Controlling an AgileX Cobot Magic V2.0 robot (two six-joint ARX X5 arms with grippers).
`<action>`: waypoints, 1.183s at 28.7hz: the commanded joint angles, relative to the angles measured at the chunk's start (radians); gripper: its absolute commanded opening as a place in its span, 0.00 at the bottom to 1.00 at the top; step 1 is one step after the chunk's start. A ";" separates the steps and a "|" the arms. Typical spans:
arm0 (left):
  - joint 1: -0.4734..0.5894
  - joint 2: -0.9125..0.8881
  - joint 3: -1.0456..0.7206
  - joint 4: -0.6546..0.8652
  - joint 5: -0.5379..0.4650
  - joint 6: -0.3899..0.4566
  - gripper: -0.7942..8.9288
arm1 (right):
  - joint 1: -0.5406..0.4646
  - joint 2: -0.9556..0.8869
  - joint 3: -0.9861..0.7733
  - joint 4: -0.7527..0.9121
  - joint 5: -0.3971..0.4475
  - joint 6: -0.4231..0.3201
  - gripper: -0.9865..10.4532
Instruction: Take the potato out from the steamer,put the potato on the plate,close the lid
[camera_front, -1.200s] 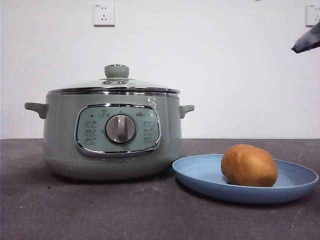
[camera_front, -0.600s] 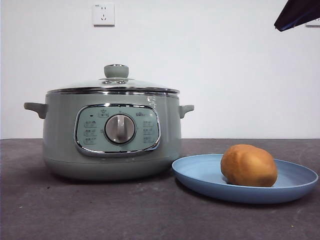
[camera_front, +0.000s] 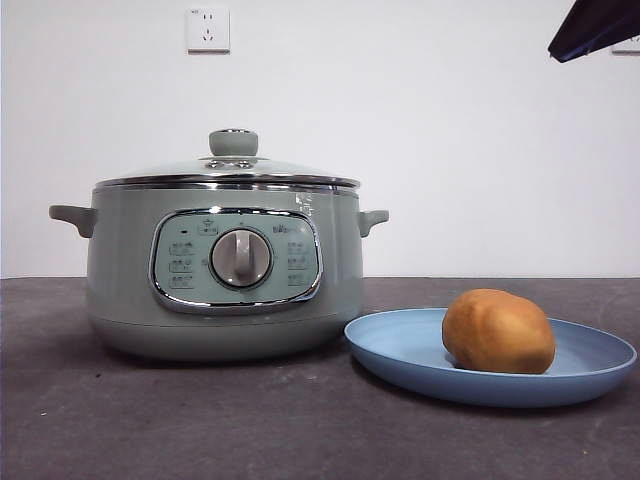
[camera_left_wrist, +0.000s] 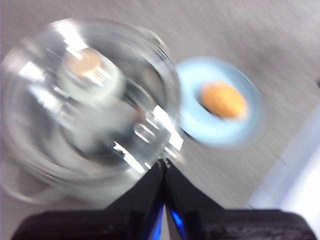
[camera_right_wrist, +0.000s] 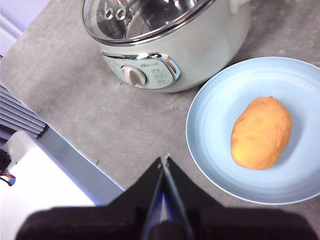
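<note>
front, left wrist and right wrist views. the steamer (camera_front: 224, 270), a large round pot of pale sage-green with a smooth satin wall, stands on a dark grey, faintly speckled counter (camera_front: 200, 420), toward its left part in the front view. two short stub handles project from its sides; a chrome frame surrounds the rounded control panel, with a silver dial (camera_front: 241, 258) at its centre. the lid (camera_front: 228, 170), a low dome of clear glass with a chrome rim and a round sage-green knob, sits closed on the pot; two small steam holes show in the glass in the right wrist view.

just beside the steamer, on the right, lies the plate (camera_front: 400, 350), wide, shallow, round, matte light blue; whether its rim touches the pot's base cannot be told. the potato (camera_front: 498, 331), oval, golden-brown, with smooth dull skin, rests on the plate, off-centre toward the side away from the steamer.

left gripper (camera_left_wrist: 164, 162): black tapered jaws pressed together at the tips, empty, above the lid; this view is motion-blurred. right gripper (camera_right_wrist: 165, 160): jaws likewise closed to a point, empty, above the counter's near edge beside the plate. a dark arm tip (camera_front: 592, 28) shows at the front view's top right corner. a white socket (camera_front: 208, 29) is on the wall.
</note>
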 joint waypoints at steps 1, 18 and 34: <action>0.060 -0.067 -0.009 0.140 -0.002 0.055 0.08 | 0.001 -0.001 0.002 0.000 0.002 0.008 0.09; 0.362 -0.793 -0.929 0.981 -0.109 0.015 0.08 | 0.001 -0.001 0.002 0.000 0.003 0.008 0.09; 0.364 -1.081 -1.375 0.979 -0.195 -0.129 0.08 | 0.001 -0.001 0.002 0.001 0.002 0.008 0.09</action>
